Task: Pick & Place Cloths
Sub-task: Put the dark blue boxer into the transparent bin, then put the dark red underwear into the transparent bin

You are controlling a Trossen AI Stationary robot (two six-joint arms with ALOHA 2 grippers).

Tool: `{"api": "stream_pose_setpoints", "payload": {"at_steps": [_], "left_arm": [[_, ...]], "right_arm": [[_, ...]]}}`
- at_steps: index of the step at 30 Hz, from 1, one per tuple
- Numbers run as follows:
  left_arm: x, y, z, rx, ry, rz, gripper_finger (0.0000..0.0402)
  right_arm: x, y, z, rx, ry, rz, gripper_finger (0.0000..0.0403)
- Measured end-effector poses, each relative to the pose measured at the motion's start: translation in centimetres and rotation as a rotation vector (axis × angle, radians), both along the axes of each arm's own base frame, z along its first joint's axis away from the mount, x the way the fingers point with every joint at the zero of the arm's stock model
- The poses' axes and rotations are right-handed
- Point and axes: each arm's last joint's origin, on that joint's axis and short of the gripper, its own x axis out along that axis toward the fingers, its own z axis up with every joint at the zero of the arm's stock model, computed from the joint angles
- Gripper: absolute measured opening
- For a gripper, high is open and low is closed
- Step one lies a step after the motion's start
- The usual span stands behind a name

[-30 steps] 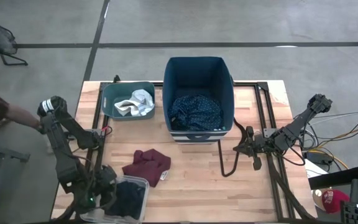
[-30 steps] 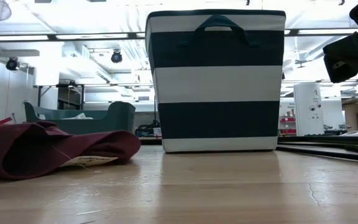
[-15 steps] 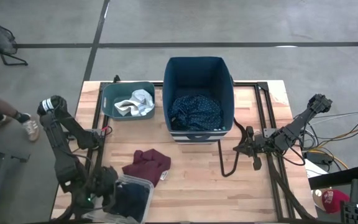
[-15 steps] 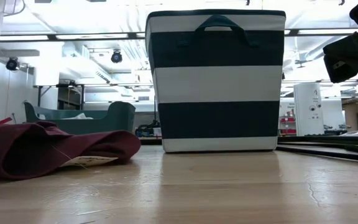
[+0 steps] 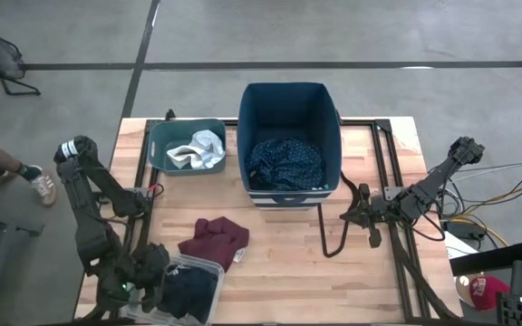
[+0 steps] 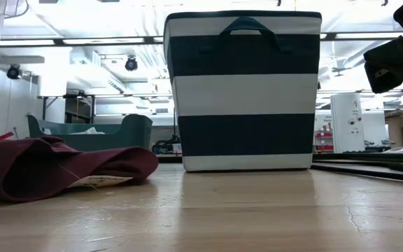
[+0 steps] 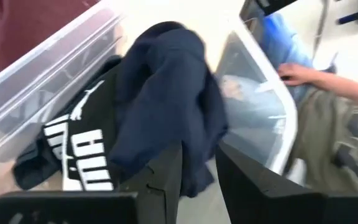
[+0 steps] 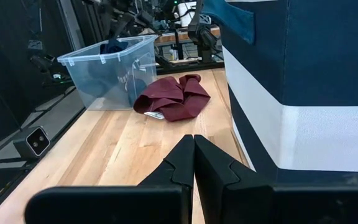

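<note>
Nearest the front edge, the left gripper (image 7: 197, 168) hangs over the clear bin (image 5: 208, 268), its fingers narrowly parted around a fold of the navy garment (image 7: 166, 99), which drapes limp above the black cloth with white logo (image 7: 79, 149) in the bin. It looks light and floppy; a pinch on a bunched fold should hold best. Just beyond lies the maroon cloth (image 5: 216, 240) on the table (image 5: 288, 263). The right gripper (image 8: 194, 163) waits, fingers pressed together and empty, beside the striped navy bin (image 5: 288, 91) holding a navy patterned cloth (image 5: 285, 161). Farthest, the teal bin (image 5: 161, 136) holds pale cloths (image 5: 198, 149).
</note>
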Motion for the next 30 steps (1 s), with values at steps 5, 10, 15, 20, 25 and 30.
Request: {"api": "stream_pose_setpoints", "payload": {"at_steps": [5,10,15,20,25,30], "left_arm": [[-0.4,0.9,1.5,-0.083,-0.032,0.002,0.0103],[-0.8,2.1,2.8,-0.089,-0.121,0.013,0.0103],[-0.4,4.1,4.1,0.099,-0.349,0.061,0.0103],[0.3,5.3,4.6,0.414,-0.57,0.254,0.0103],[2.3,5.8,3.8,0.45,-0.508,0.279,0.0103],[4.8,5.8,2.6,0.507,-0.424,0.263,0.0104]], "right_arm": [[0.0,0.0,0.0,0.0,0.0,0.0,0.0008],[0.0,0.0,0.0,0.0,0.0,0.0,0.0008],[0.0,0.0,0.0,0.0,0.0,0.0,0.0008],[0.0,0.0,0.0,0.0,0.0,-0.001,0.0008],[0.0,0.0,0.0,-0.001,0.0,-0.001,0.0008],[0.0,0.0,0.0,0.0,0.0,0.0,0.0008]]}}
